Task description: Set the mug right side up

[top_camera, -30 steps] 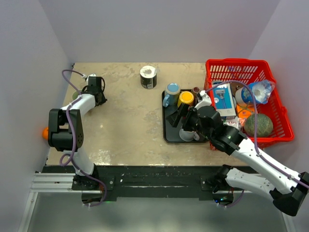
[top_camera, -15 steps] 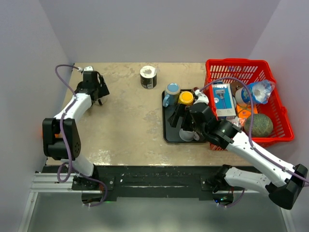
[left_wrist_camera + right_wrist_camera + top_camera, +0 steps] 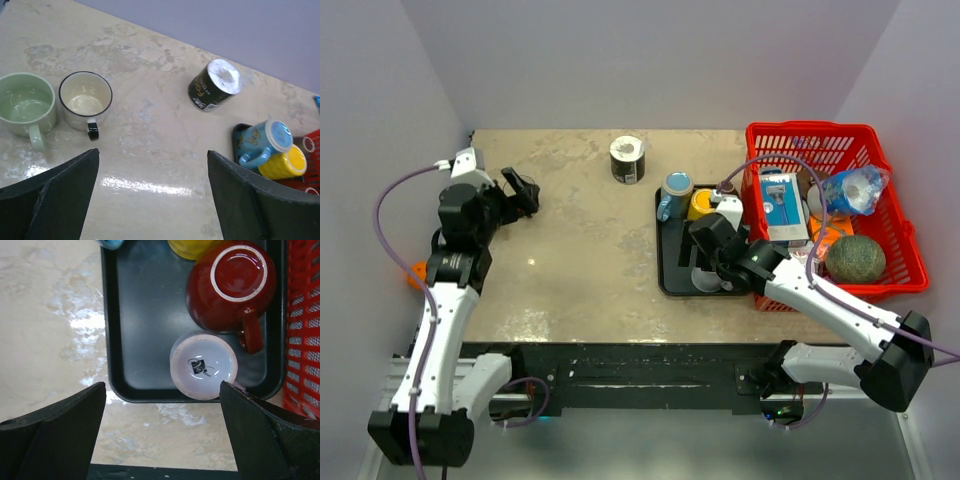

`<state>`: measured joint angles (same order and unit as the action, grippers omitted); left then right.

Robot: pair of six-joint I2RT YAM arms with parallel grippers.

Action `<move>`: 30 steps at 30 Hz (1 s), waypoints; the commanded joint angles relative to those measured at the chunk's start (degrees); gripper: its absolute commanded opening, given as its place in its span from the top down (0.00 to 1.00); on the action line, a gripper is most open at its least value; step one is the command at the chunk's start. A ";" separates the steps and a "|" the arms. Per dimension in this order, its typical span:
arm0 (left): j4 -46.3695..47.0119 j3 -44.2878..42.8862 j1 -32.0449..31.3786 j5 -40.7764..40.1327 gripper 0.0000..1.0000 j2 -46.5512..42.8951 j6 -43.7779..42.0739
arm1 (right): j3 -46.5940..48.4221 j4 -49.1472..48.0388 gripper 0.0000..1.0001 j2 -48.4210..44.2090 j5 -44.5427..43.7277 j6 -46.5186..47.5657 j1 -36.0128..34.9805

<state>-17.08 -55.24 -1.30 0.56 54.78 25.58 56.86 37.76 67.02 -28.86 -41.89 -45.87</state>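
Two mugs stand upright at the table's far left: a green mug [image 3: 25,105] and a white mug with a black rim [image 3: 85,95]. My left gripper [image 3: 153,152] [image 3: 525,188] is open, empty and drawn back from them. A black mug [image 3: 215,85] [image 3: 627,158] stands upside down at the far middle. On the black tray [image 3: 150,315] [image 3: 668,280] a red mug [image 3: 230,287], a white mug [image 3: 203,365], a yellow mug [image 3: 287,162] and a blue mug [image 3: 265,140] sit bottom up. My right gripper [image 3: 162,387] [image 3: 705,262] hangs open above the tray's near edge, holding nothing.
A red basket [image 3: 910,270] full of packages, a bottle and a melon stands against the tray's right side. An orange object [image 3: 415,272] lies off the table's left edge. Bare tabletop spreads between the left mugs and the tray.
My left gripper has opened and pulled back from the upright mugs, the arm swinging toward the near left. The right gripper has shifted a little farther over the tray, still open.
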 commanded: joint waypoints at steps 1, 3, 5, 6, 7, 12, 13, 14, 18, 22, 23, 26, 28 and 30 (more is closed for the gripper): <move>0.91 6.71 0.33 8.66 0.07 -7.47 0.61 | -2.45 1.79 0.01 -1.19 -4.53 2.87 -0.10; 0.99 9.26 0.33 10.60 0.07 -10.47 1.22 | -3.59 1.97 0.01 -2.07 -4.54 2.25 -0.10; 1.52 12.87 0.33 14.01 0.06 -14.26 2.19 | -5.53 1.18 0.01 -2.07 -3.92 1.90 -0.10; 2.31 13.92 0.33 15.25 0.06 -15.40 2.36 | -5.88 1.09 0.01 -1.55 -3.31 1.46 -0.01; 2.66 15.85 0.25 16.22 0.06 -17.06 2.71 | -6.49 1.00 0.01 -1.02 -2.96 1.37 -0.10; 3.02 21.05 0.33 17.99 0.06 -20.07 2.37 | -6.59 1.62 0.01 1.35 -3.13 1.81 -0.10; 3.02 22.36 0.33 17.90 0.06 -20.07 2.02 | -6.85 1.62 0.01 1.27 -3.48 2.25 -0.10; 2.84 22.89 0.25 18.07 0.07 -19.89 1.93 | -7.03 1.27 0.01 1.27 -3.31 3.29 -0.01; 3.02 24.83 0.33 18.34 0.07 -18.67 1.58 | -7.90 -0.84 0.01 2.23 -0.68 6.55 0.60; 3.37 24.66 0.33 18.25 0.07 -17.96 1.22 | -8.08 -1.11 0.01 5.65 -0.23 7.26 2.09; 3.28 24.57 0.25 17.90 0.07 -17.87 1.05 | -8.08 -1.28 0.01 7.23 0.03 7.35 2.97; 2.93 24.74 0.33 17.63 0.07 -17.70 0.87 | -8.43 -2.34 0.01 9.17 0.91 8.66 4.29; 2.93 24.74 0.33 17.55 0.07 -17.61 0.70 | -8.08 -3.30 0.01 9.70 1.88 9.63 4.56; 2.76 24.66 0.33 17.37 0.07 -17.61 0.70 | -7.99 -4.18 0.01 9.79 4.15 10.95 5.08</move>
<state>-16.75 -30.13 -1.23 17.43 37.28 27.33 48.75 37.06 77.25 -27.29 -34.04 -41.60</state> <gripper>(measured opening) 0.930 0.990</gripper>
